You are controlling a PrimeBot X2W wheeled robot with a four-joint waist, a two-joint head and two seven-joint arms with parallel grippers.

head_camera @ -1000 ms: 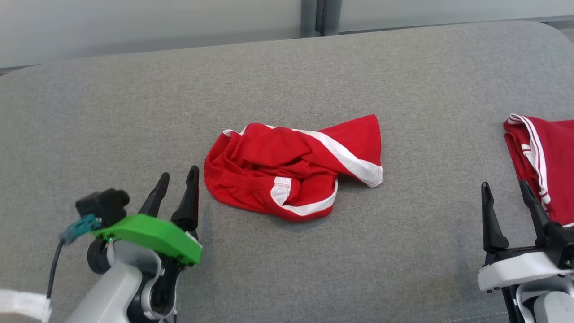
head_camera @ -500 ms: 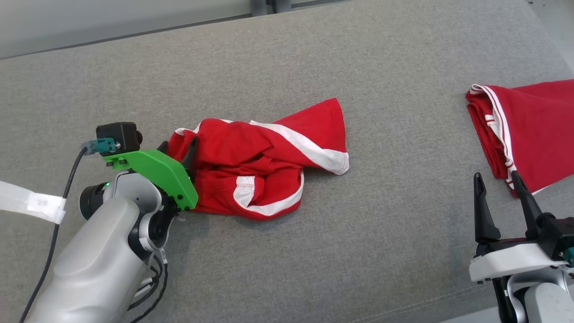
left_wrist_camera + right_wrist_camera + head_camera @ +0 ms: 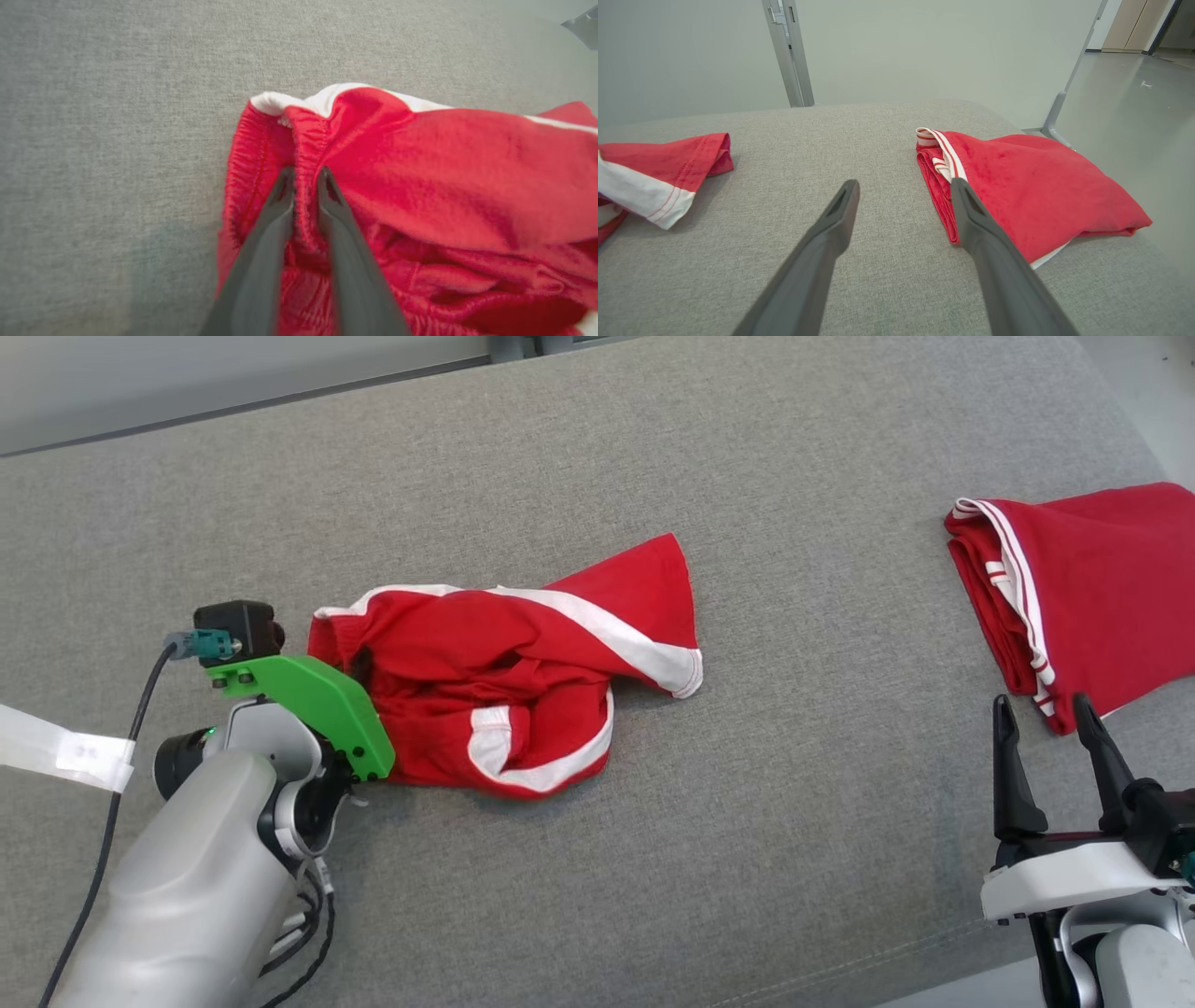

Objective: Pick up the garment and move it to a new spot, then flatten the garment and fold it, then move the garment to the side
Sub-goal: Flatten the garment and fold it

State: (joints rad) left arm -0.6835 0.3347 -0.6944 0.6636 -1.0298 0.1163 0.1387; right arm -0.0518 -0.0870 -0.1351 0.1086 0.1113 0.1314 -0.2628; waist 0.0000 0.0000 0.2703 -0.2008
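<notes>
At the lower left of the head view, a pale forearm reaches up and inward, carrying a green bracket (image 3: 308, 695) and a small black camera (image 3: 238, 625) on its wrist. Its left gripper (image 3: 306, 175) meets the left end of the crumpled garment (image 3: 523, 663). The left wrist view shows the two dark fingers drawn close together, pinching a raised ridge of the gathered waistband (image 3: 303, 140) between their tips. That is a sensible hold: the elastic edge is thick and stands up from the fabric, so it should carry the whole piece when lifted. The garment, red shorts with white stripes and white hem trim, lies in a heap at the centre left of the frame on the grey cushion (image 3: 653, 448), one leg flung toward the upper right. It rests on the surface, not yet raised, so the pick-up step looks just begun. Further right, near the frame's right edge, a folded red garment (image 3: 1092, 588) lies well apart, probably set aside already. At the lower right, the right gripper (image 3: 1044, 705) points up the frame with its fingers spread wide and nothing between them, just below the folded piece, seemingly waiting to help flatten.
</notes>
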